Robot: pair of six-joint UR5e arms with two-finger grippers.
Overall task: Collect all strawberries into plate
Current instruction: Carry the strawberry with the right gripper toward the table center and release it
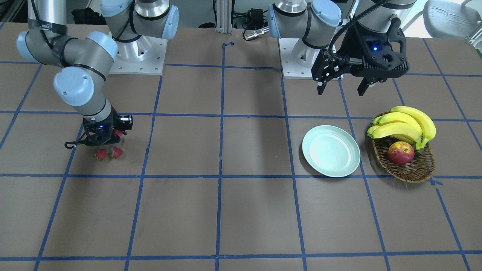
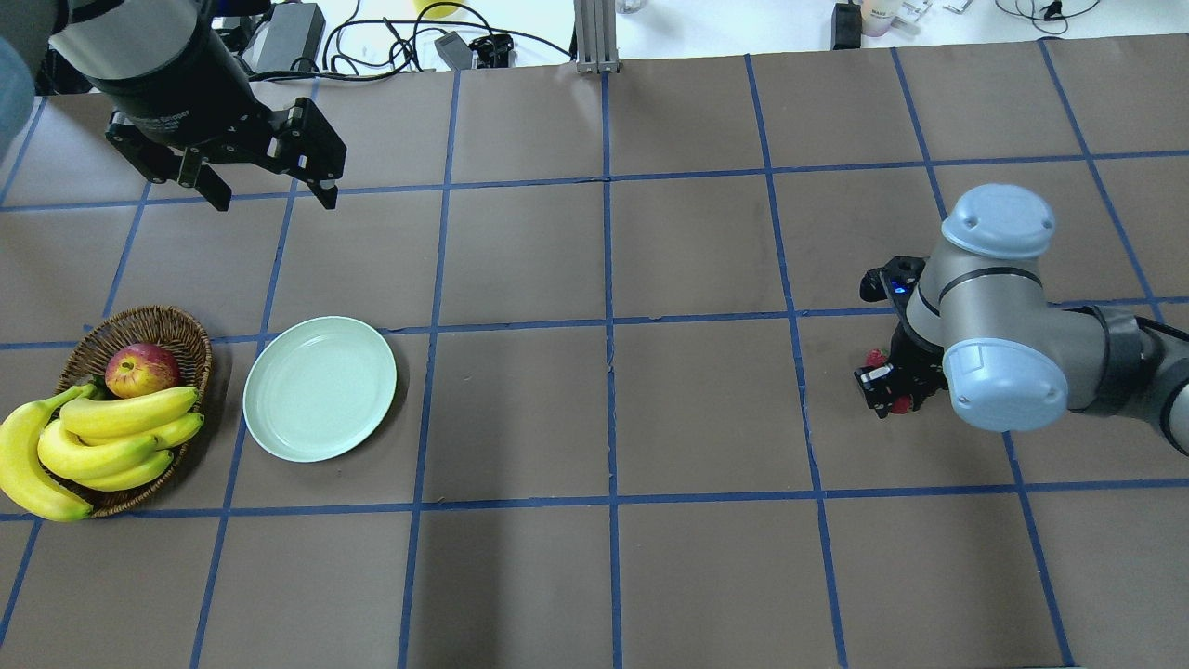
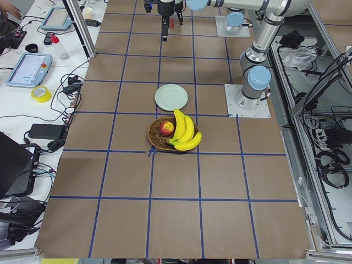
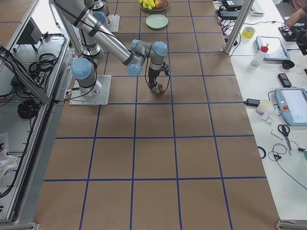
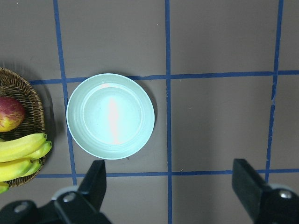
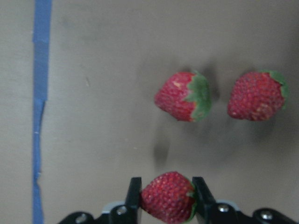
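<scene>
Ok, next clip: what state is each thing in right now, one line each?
Right gripper: shut on a strawberry.
Held strawberry: clamped between the fingers.
Loose strawberries: lying on the table, apart from each other, not yet collected.
Plate: empty, flat on the table.
Left gripper: open, holding nothing, above the table near the plate.
Basket: holds an apple and bananas.

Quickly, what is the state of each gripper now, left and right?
Left gripper: open, holding nothing.
Right gripper: closed on one strawberry.
</scene>
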